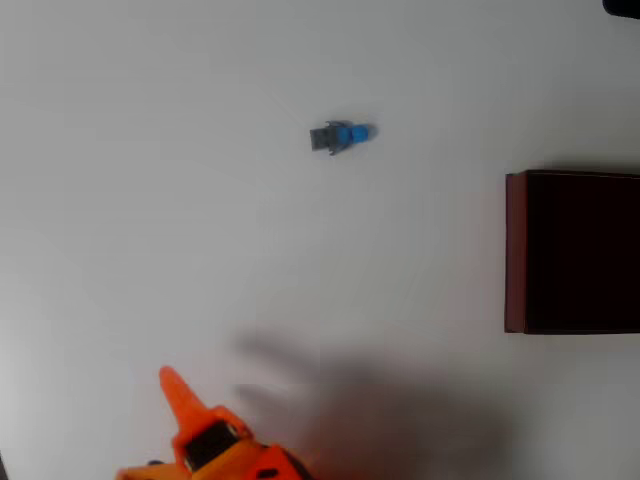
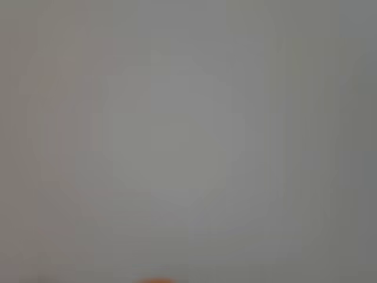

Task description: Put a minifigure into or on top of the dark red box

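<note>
Gripper near bottom edge.

No text, label, brand, number or sign can be read anywhere in either view.
</note>
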### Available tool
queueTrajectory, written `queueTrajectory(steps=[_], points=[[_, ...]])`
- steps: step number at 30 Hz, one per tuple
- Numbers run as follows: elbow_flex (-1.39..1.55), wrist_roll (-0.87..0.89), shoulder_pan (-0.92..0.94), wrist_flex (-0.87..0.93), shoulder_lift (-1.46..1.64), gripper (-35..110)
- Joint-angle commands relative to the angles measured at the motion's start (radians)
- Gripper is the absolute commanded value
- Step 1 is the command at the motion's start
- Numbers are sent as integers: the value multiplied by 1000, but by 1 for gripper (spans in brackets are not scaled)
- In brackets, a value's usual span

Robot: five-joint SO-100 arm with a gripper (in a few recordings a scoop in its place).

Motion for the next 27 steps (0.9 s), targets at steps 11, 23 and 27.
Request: queueTrajectory(steps=[11, 23, 27], points=[[-611, -244, 376, -52, -753, 31], [-943, -393, 634, -80, -1177, 30], [-1066, -437, 670, -94, -1353, 30]])
